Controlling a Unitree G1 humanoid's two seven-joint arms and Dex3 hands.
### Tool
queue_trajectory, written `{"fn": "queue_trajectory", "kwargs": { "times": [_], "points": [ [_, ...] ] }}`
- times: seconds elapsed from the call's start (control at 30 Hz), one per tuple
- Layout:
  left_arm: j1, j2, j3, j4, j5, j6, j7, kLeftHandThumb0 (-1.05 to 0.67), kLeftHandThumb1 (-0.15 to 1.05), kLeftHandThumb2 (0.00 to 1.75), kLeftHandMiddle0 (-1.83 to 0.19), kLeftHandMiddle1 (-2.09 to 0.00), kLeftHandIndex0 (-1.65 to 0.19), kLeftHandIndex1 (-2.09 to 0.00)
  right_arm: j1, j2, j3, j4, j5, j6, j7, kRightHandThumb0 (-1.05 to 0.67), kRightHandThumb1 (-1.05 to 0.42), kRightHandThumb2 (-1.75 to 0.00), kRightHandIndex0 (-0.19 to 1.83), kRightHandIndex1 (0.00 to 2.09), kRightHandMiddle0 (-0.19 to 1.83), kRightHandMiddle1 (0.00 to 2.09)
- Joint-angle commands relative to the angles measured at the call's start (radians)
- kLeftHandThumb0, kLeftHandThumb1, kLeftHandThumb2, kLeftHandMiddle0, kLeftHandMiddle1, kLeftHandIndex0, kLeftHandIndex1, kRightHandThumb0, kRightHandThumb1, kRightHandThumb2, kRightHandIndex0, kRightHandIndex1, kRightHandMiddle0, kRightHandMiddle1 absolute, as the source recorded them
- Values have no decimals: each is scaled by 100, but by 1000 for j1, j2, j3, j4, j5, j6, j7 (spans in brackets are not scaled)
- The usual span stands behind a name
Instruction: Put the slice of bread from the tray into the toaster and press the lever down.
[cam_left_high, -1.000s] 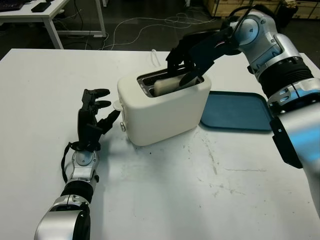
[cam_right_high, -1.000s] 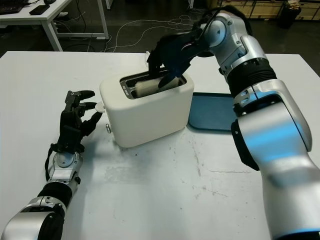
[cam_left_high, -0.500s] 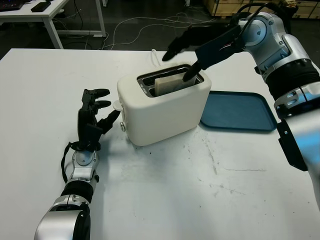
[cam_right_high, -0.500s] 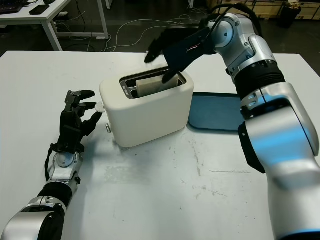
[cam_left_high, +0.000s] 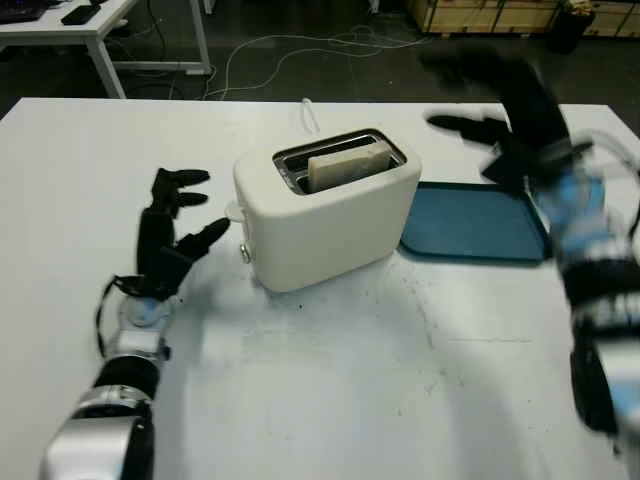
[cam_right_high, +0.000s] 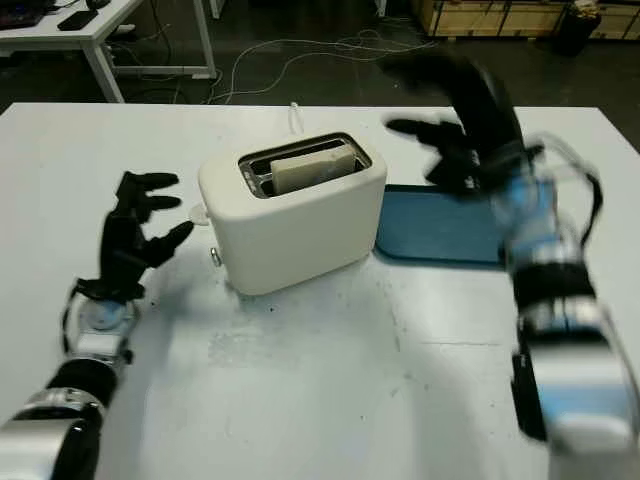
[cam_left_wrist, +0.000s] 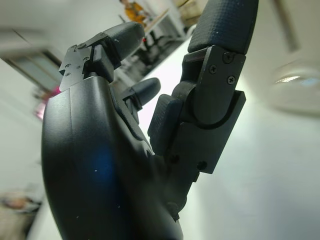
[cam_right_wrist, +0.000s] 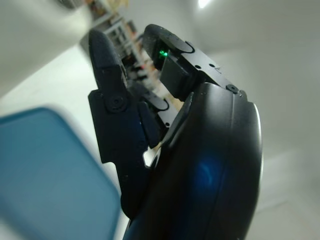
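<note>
Toaster (cam_left_high: 325, 215) mid-counter (cam_left_high: 330, 400), bread slice (cam_left_high: 345, 165) upright in slot (top uncovered). Left hand (cam_left_high: 165, 235) open, near toaster's lever end, gap between. Right hand (cam_left_high: 500, 110) open above tray (cam_left_high: 470, 225). Front counter bare.

The robot's black three-finger left hand (cam_left_high: 165, 232) is raised upright just left of the white toaster (cam_left_high: 325, 207), open and holding nothing. Its black right hand (cam_left_high: 497, 110) hangs to the toaster's right, motion-blurred, apparently open and empty.
</note>
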Motion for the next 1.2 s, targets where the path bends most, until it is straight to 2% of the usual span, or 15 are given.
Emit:
{"fn": "queue_trajectory", "kwargs": {
  "times": [0.0,0.1,0.27,0.47,0.57,0.7,0.83,1.0,1.17],
  "points": [
    [-31,56,-47,0,103,7,78,-102,92,26,0,-141,0,-115,72,33,-22,-32,40,9,-16,-42,-92,-6,91,17,78,0],
    [-60,126,-99,5,204,7,159,-100,92,27,0,-141,0,-111,164,89,-51,-54,99,26,-16,-44,-92,-7,88,12,76,0],
    [-107,186,-138,17,241,-30,181,-95,92,17,0,-152,0,-128,235,152,-84,-68,157,54,-20,-44,-92,-4,91,10,81,2],
    [-119,204,-186,23,263,-103,193,-86,92,15,0,-158,0,-139,257,198,-93,-79,148,89,-58,-50,-92,-7,100,10,84,2],
    [-112,219,-223,1,331,-111,252,-83,92,18,0,-164,0,-137,250,210,-92,-72,145,85,-71,-49,-92,-7,103,9,86,2],
    [-127,249,-262,-8,401,-148,314,-80,92,16,-1,-172,-2,-145,242,214,-91,-82,143,107,-75,-47,-92,-6,107,9,87,2],
    [-141,284,-295,-36,470,-163,361,-78,92,18,-13,-174,-6,-156,241,220,-96,-95,142,115,-94,-45,-92,-5,108,8,90,2],
    [-160,326,-334,-65,522,-171,368,-78,92,22,-20,-175,-6,-166,242,216,-94,-113,137,122,-108,-47,-92,-5,110,8,92,2],
    [-148,345,-343,-87,494,-169,305,-80,92,23,-27,-175,-8,-173,262,223,-87,-171,122,128,-125,-44,-92,-4,110,6,91,1]
  ]
}}
